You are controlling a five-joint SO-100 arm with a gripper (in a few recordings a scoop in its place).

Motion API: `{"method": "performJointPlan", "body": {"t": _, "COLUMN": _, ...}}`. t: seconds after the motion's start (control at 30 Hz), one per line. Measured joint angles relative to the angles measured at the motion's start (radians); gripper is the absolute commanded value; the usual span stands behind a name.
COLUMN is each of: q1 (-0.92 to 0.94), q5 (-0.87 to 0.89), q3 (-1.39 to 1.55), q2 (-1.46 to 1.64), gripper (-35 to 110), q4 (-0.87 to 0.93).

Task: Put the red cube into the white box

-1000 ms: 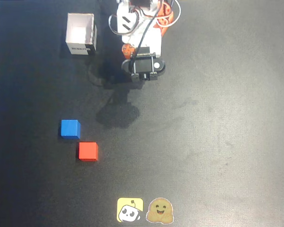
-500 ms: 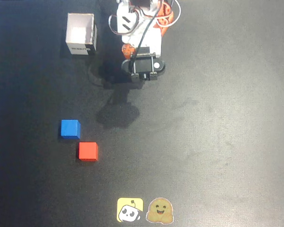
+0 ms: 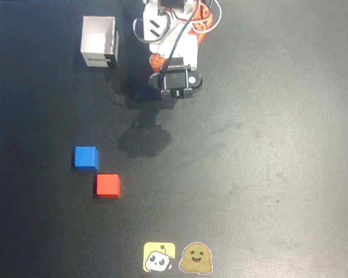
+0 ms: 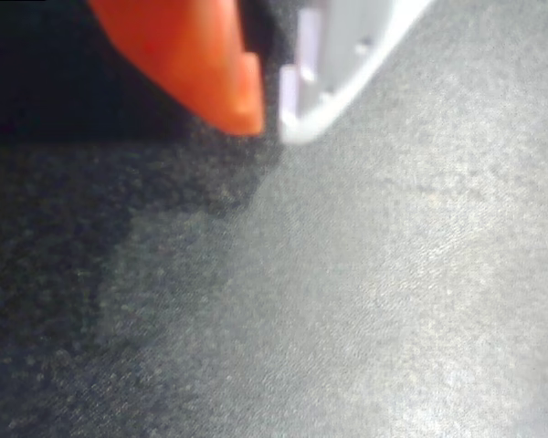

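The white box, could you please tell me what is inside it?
The small white cardboard box shows only its pale bare floor in the overhead view; nothing sits inside, and no part of the floor is covered.

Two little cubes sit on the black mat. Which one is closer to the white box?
The blue cube. In the overhead view it sits above and slightly left of the red cube, so it lies nearer the white box at the top left.

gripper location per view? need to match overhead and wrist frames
Overhead view: the gripper sits at upper centre, at the end of the white and orange arm, right of the white box and well above the red cube.
Wrist view: gripper at top centre, orange finger beside white finger, tips nearly touching, nothing between them.
Shared landmark: the dark table mat, seen under the fingertips.
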Motion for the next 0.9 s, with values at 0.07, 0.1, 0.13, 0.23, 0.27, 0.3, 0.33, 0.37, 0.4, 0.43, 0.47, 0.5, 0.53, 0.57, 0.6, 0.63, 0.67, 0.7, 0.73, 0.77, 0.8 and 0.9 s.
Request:
{"method": "performJointPlan", "body": {"t": 0.07, "q1": 0.000, "q5": 0.000, "q3": 0.000, "q2": 0.000, "gripper": 0, "q4": 0.000}}
{"method": "performJointPlan", "body": {"t": 0.1, "q1": 0.000, "q5": 0.000, "q3": 0.000, "q2": 0.000, "gripper": 0, "q4": 0.000}}
{"method": "performJointPlan", "body": {"t": 0.13, "q1": 0.000, "q5": 0.000, "q3": 0.000, "q2": 0.000, "gripper": 0, "q4": 0.000}}
{"method": "performJointPlan", "body": {"t": 0.23, "q1": 0.000, "q5": 0.000, "q3": 0.000, "q2": 0.000, "gripper": 0, "q4": 0.000}}
{"method": "performJointPlan", "body": {"t": 0.27, "q1": 0.002, "q5": 0.000, "q3": 0.000, "q2": 0.000, "gripper": 0, "q4": 0.000}}
{"method": "performJointPlan", "body": {"t": 0.3, "q1": 0.006, "q5": 0.000, "q3": 0.000, "q2": 0.000, "gripper": 0, "q4": 0.000}}
{"method": "performJointPlan", "body": {"t": 0.33, "q1": 0.011, "q5": 0.000, "q3": 0.000, "q2": 0.000, "gripper": 0, "q4": 0.000}}
{"method": "performJointPlan", "body": {"t": 0.37, "q1": 0.012, "q5": 0.000, "q3": 0.000, "q2": 0.000, "gripper": 0, "q4": 0.000}}
{"method": "performJointPlan", "body": {"t": 0.4, "q1": 0.014, "q5": 0.000, "q3": 0.000, "q2": 0.000, "gripper": 0, "q4": 0.000}}
{"method": "performJointPlan", "body": {"t": 0.43, "q1": 0.014, "q5": 0.000, "q3": 0.000, "q2": 0.000, "gripper": 0, "q4": 0.000}}
{"method": "performJointPlan", "body": {"t": 0.47, "q1": 0.011, "q5": 0.000, "q3": 0.000, "q2": 0.000, "gripper": 0, "q4": 0.000}}
{"method": "performJointPlan", "body": {"t": 0.5, "q1": 0.009, "q5": 0.000, "q3": 0.000, "q2": 0.000, "gripper": 0, "q4": 0.000}}
{"method": "performJointPlan", "body": {"t": 0.53, "q1": 0.009, "q5": 0.000, "q3": 0.000, "q2": 0.000, "gripper": 0, "q4": 0.000}}
{"method": "performJointPlan", "body": {"t": 0.57, "q1": 0.009, "q5": 0.000, "q3": 0.000, "q2": 0.000, "gripper": 0, "q4": 0.000}}
{"method": "performJointPlan", "body": {"t": 0.6, "q1": 0.009, "q5": 0.000, "q3": 0.000, "q2": 0.000, "gripper": 0, "q4": 0.000}}
{"method": "performJointPlan", "body": {"t": 0.63, "q1": 0.009, "q5": 0.000, "q3": 0.000, "q2": 0.000, "gripper": 0, "q4": 0.000}}
{"method": "performJointPlan", "body": {"t": 0.67, "q1": 0.009, "q5": 0.000, "q3": 0.000, "q2": 0.000, "gripper": 0, "q4": 0.000}}
{"method": "performJointPlan", "body": {"t": 0.7, "q1": 0.009, "q5": 0.000, "q3": 0.000, "q2": 0.000, "gripper": 0, "q4": 0.000}}
{"method": "performJointPlan", "body": {"t": 0.73, "q1": 0.009, "q5": 0.000, "q3": 0.000, "q2": 0.000, "gripper": 0, "q4": 0.000}}
{"method": "performJointPlan", "body": {"t": 0.77, "q1": 0.009, "q5": 0.000, "q3": 0.000, "q2": 0.000, "gripper": 0, "q4": 0.000}}
{"method": "performJointPlan", "body": {"t": 0.8, "q1": 0.009, "q5": 0.000, "q3": 0.000, "q2": 0.000, "gripper": 0, "q4": 0.000}}
{"method": "performJointPlan", "body": {"t": 0.9, "q1": 0.009, "q5": 0.000, "q3": 0.000, "q2": 0.000, "gripper": 0, "q4": 0.000}}
